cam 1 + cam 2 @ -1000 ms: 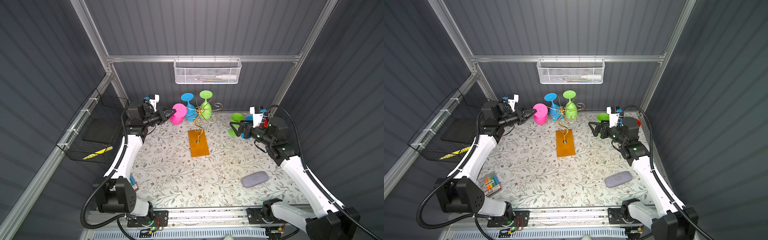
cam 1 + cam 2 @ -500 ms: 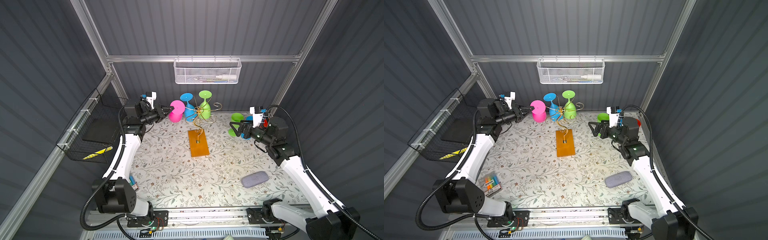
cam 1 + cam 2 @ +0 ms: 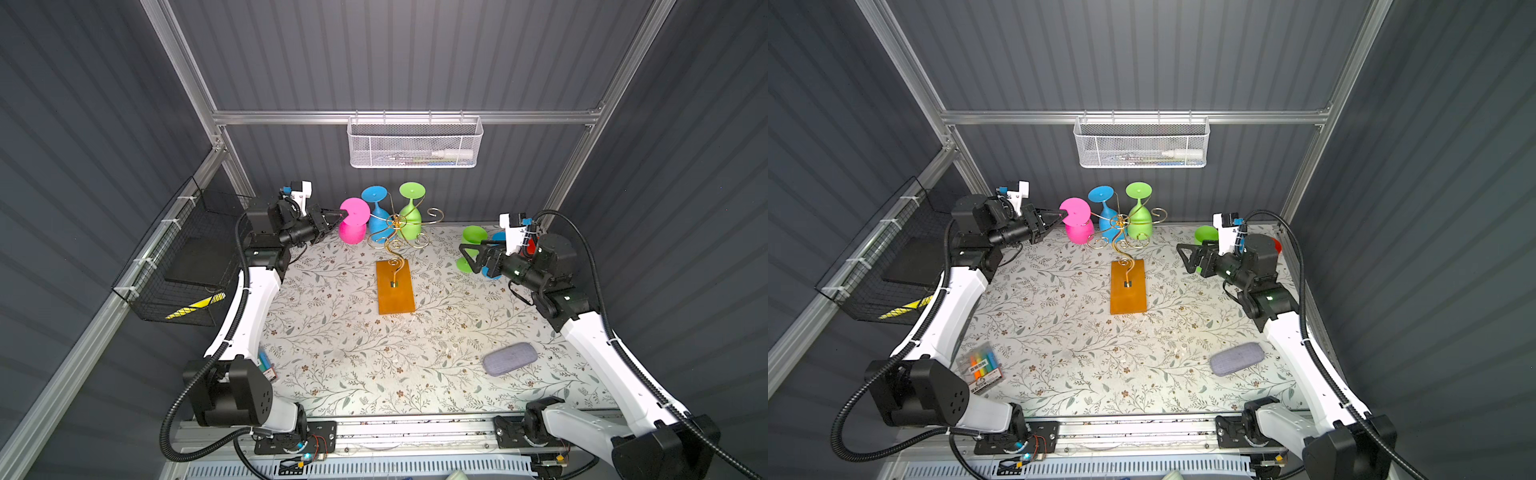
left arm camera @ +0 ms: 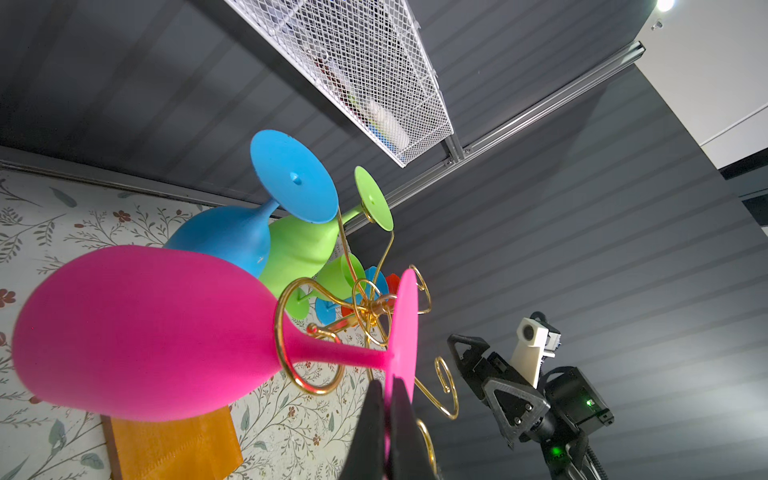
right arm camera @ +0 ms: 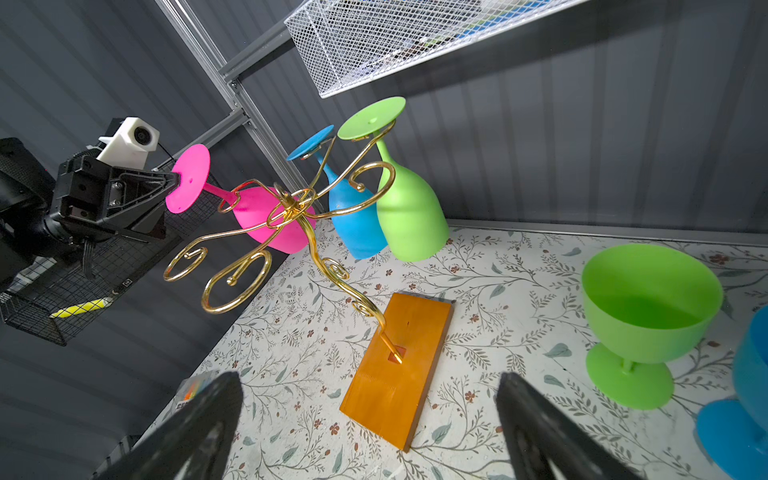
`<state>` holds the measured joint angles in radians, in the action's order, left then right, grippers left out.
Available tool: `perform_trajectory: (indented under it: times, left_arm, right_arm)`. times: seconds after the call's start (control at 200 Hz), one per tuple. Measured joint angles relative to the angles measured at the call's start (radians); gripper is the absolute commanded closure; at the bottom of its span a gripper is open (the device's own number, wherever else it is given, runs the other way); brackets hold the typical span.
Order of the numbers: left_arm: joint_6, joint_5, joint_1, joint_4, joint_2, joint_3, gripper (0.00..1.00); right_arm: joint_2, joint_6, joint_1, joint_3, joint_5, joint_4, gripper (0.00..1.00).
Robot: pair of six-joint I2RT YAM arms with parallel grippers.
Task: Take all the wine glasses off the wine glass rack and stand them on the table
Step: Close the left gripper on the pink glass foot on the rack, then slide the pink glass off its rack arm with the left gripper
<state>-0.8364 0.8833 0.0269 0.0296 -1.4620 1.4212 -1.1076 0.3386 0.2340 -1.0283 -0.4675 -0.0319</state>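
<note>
The wine glass rack [image 3: 395,232] is a gold wire stand on an amber base [image 3: 1128,291] at the back middle. A pink wine glass [image 3: 353,228] hangs upside down at its left side. The stem [image 4: 332,353] still passes through a gold scroll loop. My left gripper [image 3: 341,214] is shut on the rim of its round foot [image 4: 405,332]. Blue [image 3: 376,216] and green [image 3: 410,224] wine glasses hang on the rear arms. At the right, above the table, my right gripper [image 3: 466,258] is open and empty, pointing at the rack [image 5: 307,232].
A green cup [image 5: 648,307] and a blue cup [image 5: 744,395] stand at the back right beside my right gripper. A grey case [image 3: 510,358] lies front right and a marker pack [image 3: 980,365] front left. There is a white mesh basket [image 3: 415,143] on the back wall and a black wire basket [image 3: 183,266] on the left wall.
My left gripper has raised the pink glass's foot a little, and the glass now hangs more upright. The right arm has not moved.
</note>
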Motion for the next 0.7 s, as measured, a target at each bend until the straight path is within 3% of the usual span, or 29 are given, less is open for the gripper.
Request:
perform_trajectory:
  times: [0.7]
  left_arm:
    - [-0.042,-0.008,-0.001,-0.065,-0.042,0.0,1.0]
  right_arm:
    - [0.011,0.0,0.003,0.0,0.0,-0.002,0.02]
